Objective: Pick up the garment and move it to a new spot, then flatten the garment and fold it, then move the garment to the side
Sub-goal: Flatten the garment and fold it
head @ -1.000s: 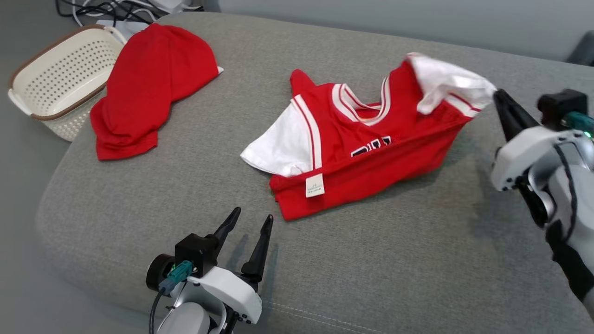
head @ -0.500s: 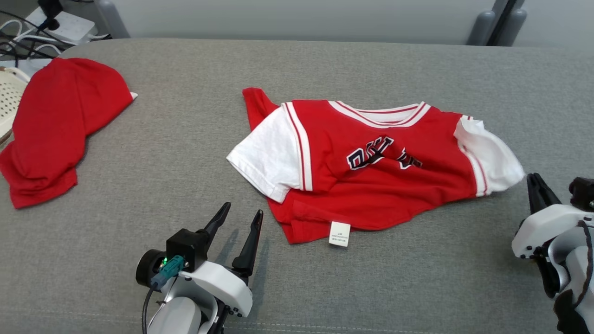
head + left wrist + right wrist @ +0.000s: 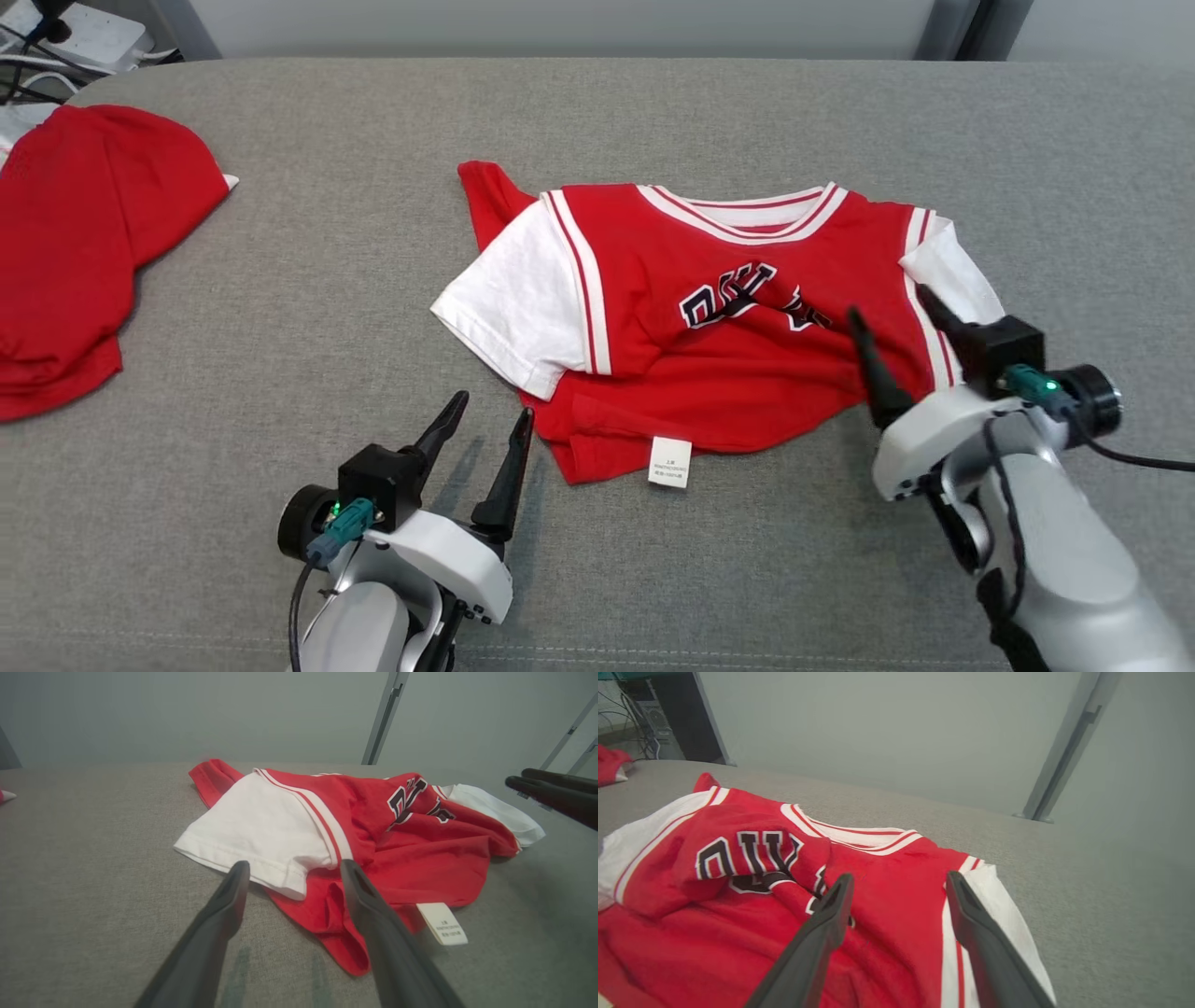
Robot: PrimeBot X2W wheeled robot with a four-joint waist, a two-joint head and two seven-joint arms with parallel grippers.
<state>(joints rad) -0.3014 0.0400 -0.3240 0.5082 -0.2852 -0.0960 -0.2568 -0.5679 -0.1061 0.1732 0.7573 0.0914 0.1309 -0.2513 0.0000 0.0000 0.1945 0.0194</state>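
The jersey [image 3: 728, 345] is lying rumpled on the cushion [image 3: 280, 308]. The left fingers [image 3: 509, 471] by its near hem and the right fingers [image 3: 868, 364] over its right side are gaping empty; flattening is probably needing low pinches pulling outward.

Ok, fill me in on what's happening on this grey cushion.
A two-armed robot is partway through laying out a red and white jersey on the grey cushion. Neither gripper holds it: the right gripper is open over the jersey's right shoulder seam, and the left gripper is open just off the lower left hem. The jersey is not flat yet; its front is bunched across the lettering. A second red garment lies apart at the far left.
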